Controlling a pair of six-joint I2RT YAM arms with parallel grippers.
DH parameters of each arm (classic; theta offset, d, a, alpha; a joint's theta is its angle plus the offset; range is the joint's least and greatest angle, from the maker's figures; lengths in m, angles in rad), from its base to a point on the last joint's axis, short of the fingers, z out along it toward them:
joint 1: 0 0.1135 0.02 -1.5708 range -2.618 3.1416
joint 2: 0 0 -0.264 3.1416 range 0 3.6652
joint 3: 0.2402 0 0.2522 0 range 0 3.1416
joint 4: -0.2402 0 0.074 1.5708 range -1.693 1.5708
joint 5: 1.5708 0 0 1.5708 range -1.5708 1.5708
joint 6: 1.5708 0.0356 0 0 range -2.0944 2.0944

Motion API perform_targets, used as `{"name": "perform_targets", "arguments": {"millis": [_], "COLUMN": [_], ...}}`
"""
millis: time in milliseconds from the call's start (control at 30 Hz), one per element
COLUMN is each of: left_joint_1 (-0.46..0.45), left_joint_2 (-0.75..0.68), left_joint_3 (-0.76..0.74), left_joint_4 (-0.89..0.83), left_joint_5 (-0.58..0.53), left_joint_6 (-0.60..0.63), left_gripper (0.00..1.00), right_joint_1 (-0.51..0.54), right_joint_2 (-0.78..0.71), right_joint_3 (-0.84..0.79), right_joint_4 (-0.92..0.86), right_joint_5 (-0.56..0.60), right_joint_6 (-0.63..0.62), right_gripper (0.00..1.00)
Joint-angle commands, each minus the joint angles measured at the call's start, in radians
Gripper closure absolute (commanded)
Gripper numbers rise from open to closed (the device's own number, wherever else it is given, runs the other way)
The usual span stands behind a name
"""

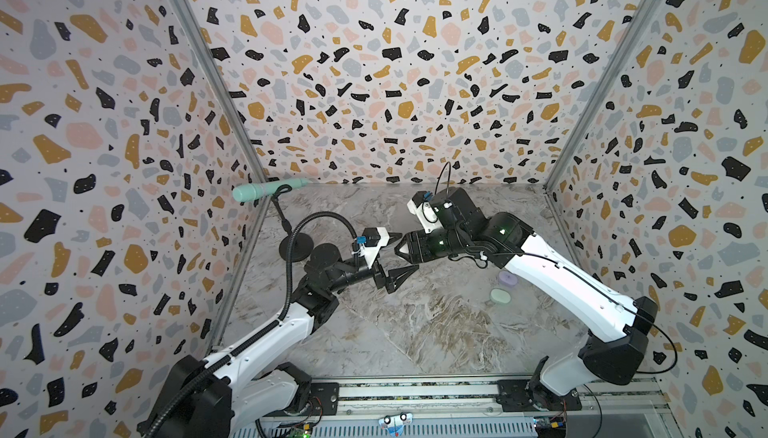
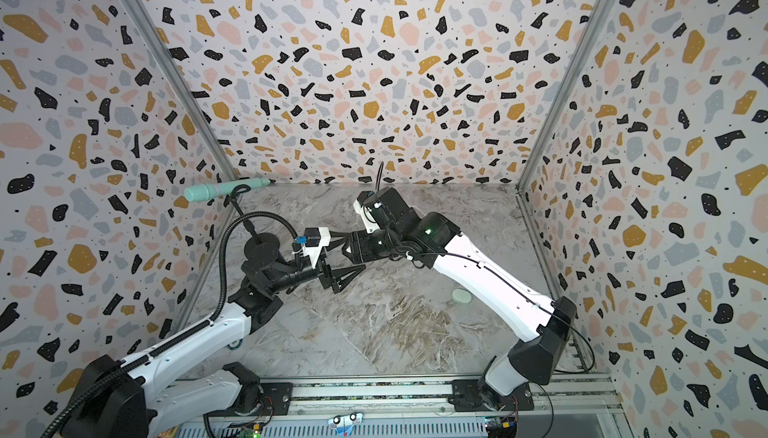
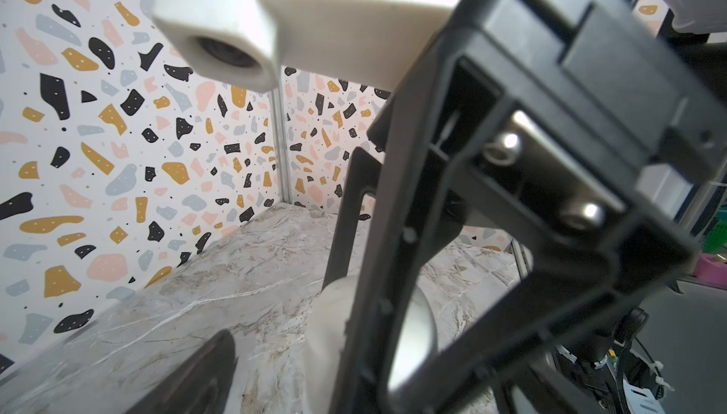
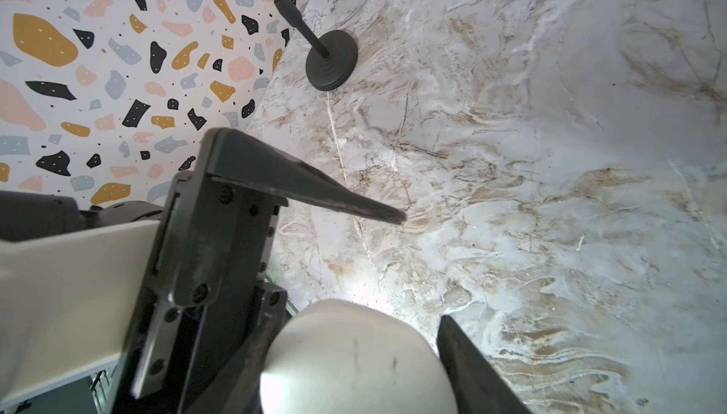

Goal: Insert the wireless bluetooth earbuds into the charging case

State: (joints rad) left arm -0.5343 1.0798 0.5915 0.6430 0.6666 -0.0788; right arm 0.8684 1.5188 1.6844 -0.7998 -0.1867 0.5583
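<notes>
The left tool (image 1: pixel 402 258) stood spread wide above the marbled grey bench (image 1: pixel 415 332), gripping nothing. Its fingers bracketed the spot where the two arms met. Nose to nose with it, the right tool (image 2: pixel 347 251) appeared clamped on a smooth white pebble-shaped charging case (image 4: pixel 354 357). The right wrist view showed that shell filling the gap between the fingers, and the left wrist view showed the same white curve (image 3: pixel 328 333) behind one dark finger of the right tool.

The wireless bluetooth earbuds could not be found in any view, so whether they sat inside a case could not be told. In a top view, a lavender oval case (image 1: pixel 508 278) and a mint-green oval case (image 1: pixel 500 296) lay on the bench just beside each other, close under the right arm.

The main risk lay in the grip itself. The white case hung in mid-air on one pinch across a glossy, rounded shell, and such a shape would likely twist or slip out if the arm swung sharply or the pinch eased. A fall to the bench might pop the lid and scatter any buds inside.

Crowding was the second hazard — the left tool's open fingers sat so near the right tool that a withdrawal slightly off line could clip the case or a finger and knock it loose.

Whether the lid faced a reachable side was not visible, and a poor orientation would probably force a re-grip, giving another chance to drop it. A low sweep of the right arm could also shove the two cases beneath it.
</notes>
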Motion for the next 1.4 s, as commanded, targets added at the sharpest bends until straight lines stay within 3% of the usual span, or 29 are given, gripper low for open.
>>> {"name": "perform_targets", "arguments": {"millis": [0, 333, 633, 1000, 1367], "left_joint_1": [-0.006, -0.006, -0.004, -0.004, -0.003], "left_joint_2": [-0.053, -0.14, -0.136, -0.142, -0.139], "left_joint_3": [0.0, 0.023, -0.004, -0.025, -0.025], "left_joint_4": [-0.102, -0.452, -0.499, -0.471, -0.468], "left_joint_5": [-0.06, -0.365, -0.554, -0.6, -0.601], "left_joint_6": [0.024, 0.035, -0.027, -0.042, -0.038], "left_gripper": [0.0, 0.0, 0.0, 0.0, 0.0], "right_joint_1": [-0.038, -0.213, -0.337, -0.465, -0.468], "right_joint_2": [-0.083, -0.22, -0.298, -0.269, -0.147], "right_joint_3": [-0.035, -0.268, -0.547, -0.905, -1.004], "right_joint_4": [0.025, 0.078, 0.185, 0.469, 0.574], "right_joint_5": [0.017, 0.031, 0.077, 0.112, 0.165], "right_joint_6": [0.004, -0.017, -0.031, -0.017, -0.014], "right_gripper": [0.43, 0.43, 0.43, 0.44, 0.45]}}
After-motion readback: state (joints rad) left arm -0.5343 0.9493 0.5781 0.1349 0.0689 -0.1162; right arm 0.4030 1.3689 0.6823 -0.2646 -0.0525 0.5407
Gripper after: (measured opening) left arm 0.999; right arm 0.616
